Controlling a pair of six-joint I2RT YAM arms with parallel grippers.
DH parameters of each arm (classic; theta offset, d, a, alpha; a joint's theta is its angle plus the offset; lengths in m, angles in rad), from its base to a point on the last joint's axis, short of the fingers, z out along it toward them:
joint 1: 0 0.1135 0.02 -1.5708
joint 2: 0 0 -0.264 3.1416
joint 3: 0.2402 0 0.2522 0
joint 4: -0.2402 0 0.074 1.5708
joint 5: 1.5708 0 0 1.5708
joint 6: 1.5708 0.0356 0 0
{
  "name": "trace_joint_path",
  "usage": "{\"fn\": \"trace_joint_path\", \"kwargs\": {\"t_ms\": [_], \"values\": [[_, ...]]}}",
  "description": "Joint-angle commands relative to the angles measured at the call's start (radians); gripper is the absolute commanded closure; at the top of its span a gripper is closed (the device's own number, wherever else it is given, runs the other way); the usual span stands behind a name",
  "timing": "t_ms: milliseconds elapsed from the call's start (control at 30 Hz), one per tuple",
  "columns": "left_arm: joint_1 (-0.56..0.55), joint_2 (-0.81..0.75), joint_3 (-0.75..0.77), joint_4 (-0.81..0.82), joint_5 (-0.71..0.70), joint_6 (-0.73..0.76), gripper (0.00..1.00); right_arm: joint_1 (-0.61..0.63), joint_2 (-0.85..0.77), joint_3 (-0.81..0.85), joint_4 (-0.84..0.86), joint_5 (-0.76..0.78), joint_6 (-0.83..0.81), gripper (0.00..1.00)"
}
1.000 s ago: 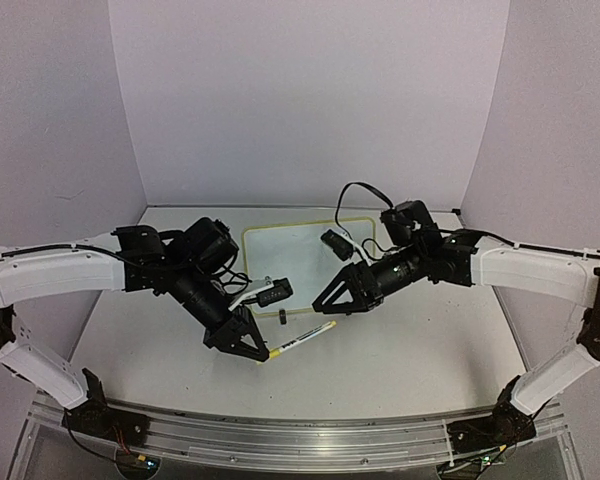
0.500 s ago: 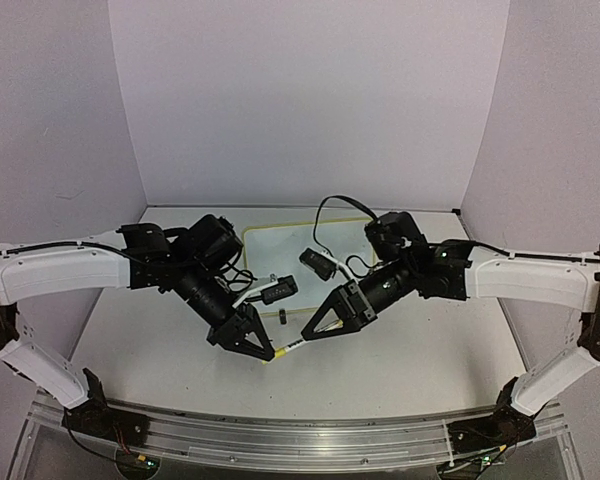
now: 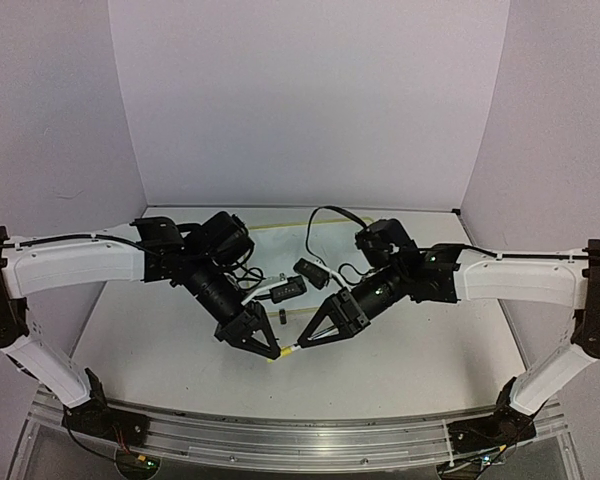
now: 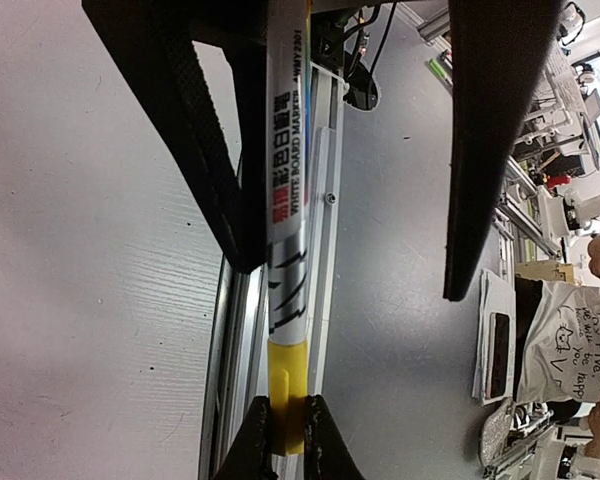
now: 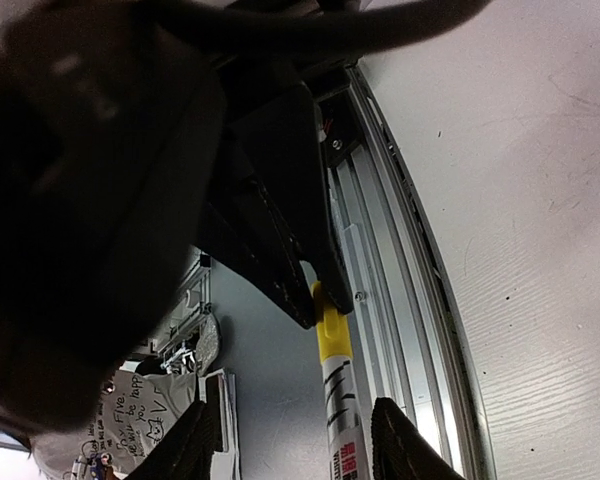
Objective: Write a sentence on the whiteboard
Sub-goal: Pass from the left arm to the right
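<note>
Left gripper [image 3: 303, 345] pinches the yellow cap [image 4: 287, 385] of the marker [image 4: 287, 200], its fingertips [image 4: 248, 450] flush on both sides at the cap's very end. Right gripper [image 3: 272, 352], facing it tip to tip, has its open fingers around the barrel, though the barrel lies against one finger only and the fingers are not clamped on it. That is the worry: a pull along the axis may drag the whole marker out rather than free the cap, and so shallow a pinch could slip, dropping the cap towards the metal rail [image 5: 380, 230] below them. The left wrist view best shows the flush contact and the printed label; the right wrist view is half blocked by a dark blur [image 5: 80, 180]. Only the top view shows the whiteboard [image 3: 280, 245], lying beyond both grippers and mostly covered, with no sentence legible on it
</note>
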Motion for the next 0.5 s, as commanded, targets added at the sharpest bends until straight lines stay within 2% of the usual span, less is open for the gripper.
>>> {"fn": "trace_joint_path", "kwargs": {"t_ms": [0, 233, 367, 400, 467], "values": [[-0.001, 0.016, 0.06, 0.004, 0.034, 0.035, 1.0, 0.01, 0.005, 0.006, 0.027, -0.02, -0.019, 0.57], [-0.002, 0.018, 0.066, 0.0, 0.03, 0.039, 1.0, 0.009, 0.005, -0.003, 0.027, -0.009, -0.024, 0.82], [-0.001, 0.013, 0.066, 0.009, 0.018, 0.027, 0.99, 0.01, -0.008, -0.011, 0.027, 0.027, -0.032, 1.0], [-0.001, 0.005, 0.062, 0.021, 0.004, 0.015, 0.97, 0.009, -0.02, -0.014, 0.028, 0.055, -0.034, 1.0], [0.0, -0.024, 0.038, 0.062, -0.048, -0.02, 0.74, 0.008, -0.047, -0.021, 0.031, 0.124, -0.036, 1.0]]}}
